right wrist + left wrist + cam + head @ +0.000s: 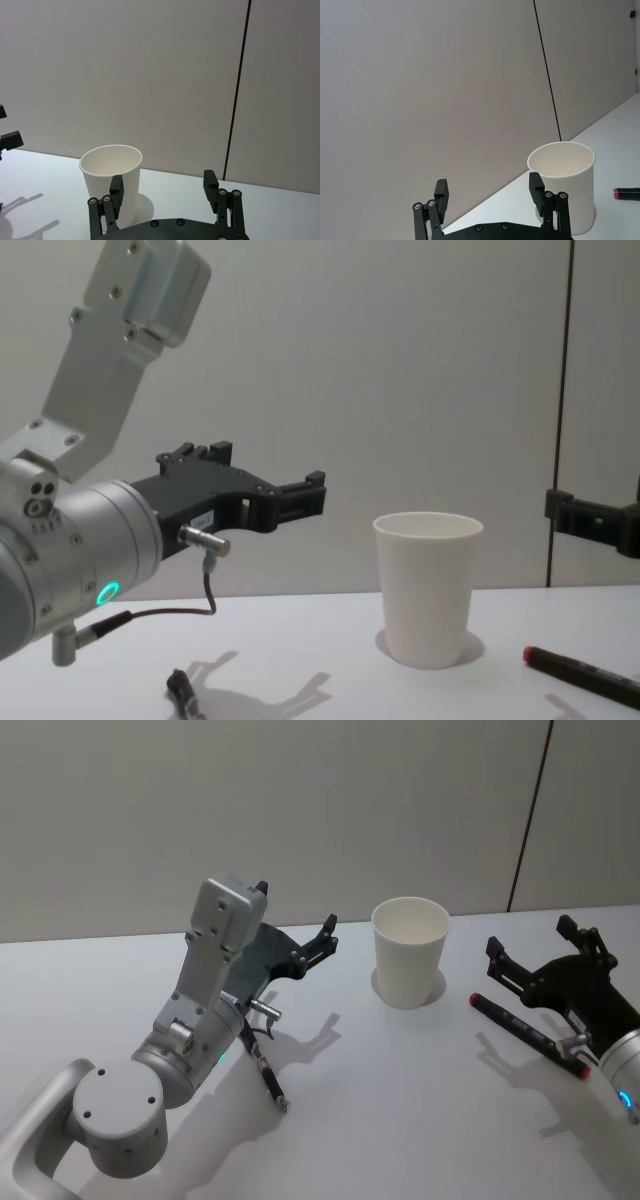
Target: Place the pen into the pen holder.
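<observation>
The pen holder is a white paper cup standing upright at the middle back of the table, empty as far as I can see. A black pen with red ends lies flat on the table to its right, under my right gripper, which hovers open and empty. Left of the cup, my left gripper is raised, open and holds nothing. The left wrist view has the cup just beyond the open left gripper, and the pen's red end. In the right wrist view the cup stands ahead of the right gripper.
A second dark pen lies on the table under the left arm, its tip low in the chest view. A grey panelled wall runs behind the table. The white tabletop in front of the cup is bare.
</observation>
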{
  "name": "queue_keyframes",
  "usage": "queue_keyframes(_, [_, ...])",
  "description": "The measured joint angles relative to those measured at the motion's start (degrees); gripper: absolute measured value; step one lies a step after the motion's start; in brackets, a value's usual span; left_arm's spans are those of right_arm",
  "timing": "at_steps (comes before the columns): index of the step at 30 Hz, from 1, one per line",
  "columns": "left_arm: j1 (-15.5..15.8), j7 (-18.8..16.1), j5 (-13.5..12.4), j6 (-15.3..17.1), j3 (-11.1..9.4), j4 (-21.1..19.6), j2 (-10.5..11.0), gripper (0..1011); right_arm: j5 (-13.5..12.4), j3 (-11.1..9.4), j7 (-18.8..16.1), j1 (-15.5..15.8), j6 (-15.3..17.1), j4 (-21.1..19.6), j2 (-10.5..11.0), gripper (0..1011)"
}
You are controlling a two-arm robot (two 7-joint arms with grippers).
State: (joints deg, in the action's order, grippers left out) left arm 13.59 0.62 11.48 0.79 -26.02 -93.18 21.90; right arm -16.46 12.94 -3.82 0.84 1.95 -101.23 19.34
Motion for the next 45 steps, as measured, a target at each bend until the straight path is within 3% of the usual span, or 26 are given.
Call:
queue_keyframes(22, [0.00, 0.00, 0.00, 0.00, 0.00, 0.00, 0.00, 1001, -0.16, -0.30, -0.34, 0.03, 0.04, 0.02, 0.36, 1001])
queue_keyframes(45, [0.00, 0.00, 0.00, 0.00, 0.00, 0.00, 0.00, 1001, -4.55, -4.70, -0.21, 4.78, 4.42, -4.47, 6.57, 1002])
